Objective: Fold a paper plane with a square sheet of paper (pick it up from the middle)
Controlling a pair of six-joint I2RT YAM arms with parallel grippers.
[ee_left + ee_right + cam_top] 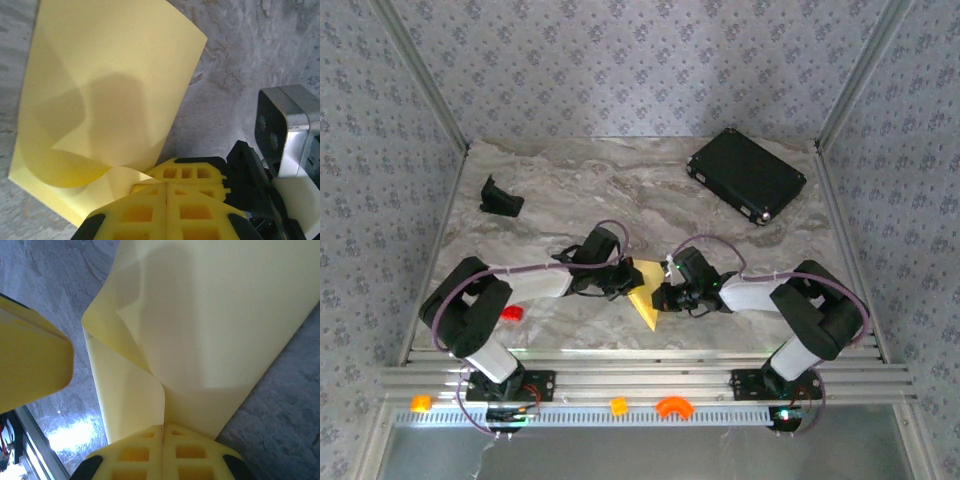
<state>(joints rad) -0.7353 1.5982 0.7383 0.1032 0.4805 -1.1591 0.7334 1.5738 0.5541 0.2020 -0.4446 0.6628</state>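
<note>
The pale-yellow square sheet of paper (645, 296) hangs between both grippers near the table's front middle, bowed and partly folded with a point toward the front. My left gripper (626, 281) comes from the left. In the left wrist view its fingers (167, 187) are pressed together, with the curled sheet (110, 75) running into their tips. My right gripper (666, 296) comes from the right. Its fingers (162, 429) are shut on a fold of the sheet (215, 315). The two grippers almost touch. The right gripper's fingers (187, 172) sit just in front of the left ones.
A black rectangular case (747, 175) lies at the back right. At the back left sits a small black holder (500, 198). A small red block (511, 314) lies by the left arm. Orange plastic pieces (672, 406) rest on the front rail.
</note>
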